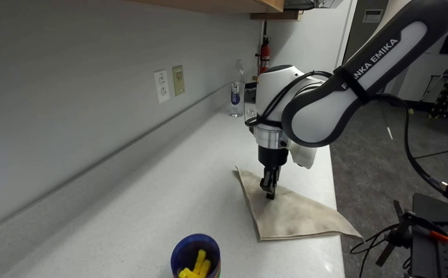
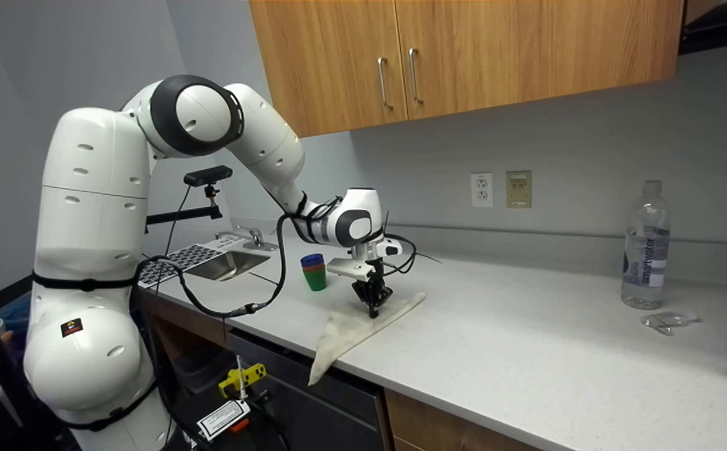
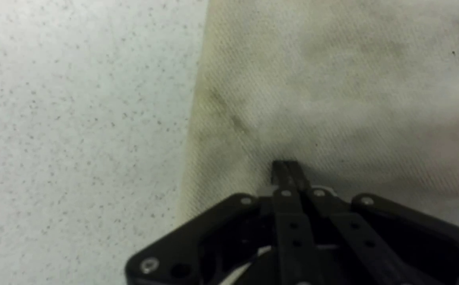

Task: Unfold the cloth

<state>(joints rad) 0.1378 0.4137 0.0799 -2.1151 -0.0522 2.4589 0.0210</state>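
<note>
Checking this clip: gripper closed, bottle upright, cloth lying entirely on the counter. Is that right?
One part is wrong: a corner of the cloth hangs over the edge of the counter, as both exterior views show. The gripper is closed and the bottle upright.

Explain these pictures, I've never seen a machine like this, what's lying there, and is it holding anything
That's a robot arm ending in a gripper, a two-fingered claw. Two pictures show it from outside; the close-up is shot from its wrist. On the counter lies a beige cloth, one corner hanging over the edge. Also there: stacked cups, yellow pieces inside, and a water bottle. The gripper is shut, down at the cloth; whether it pinches any, I can't tell.
</note>
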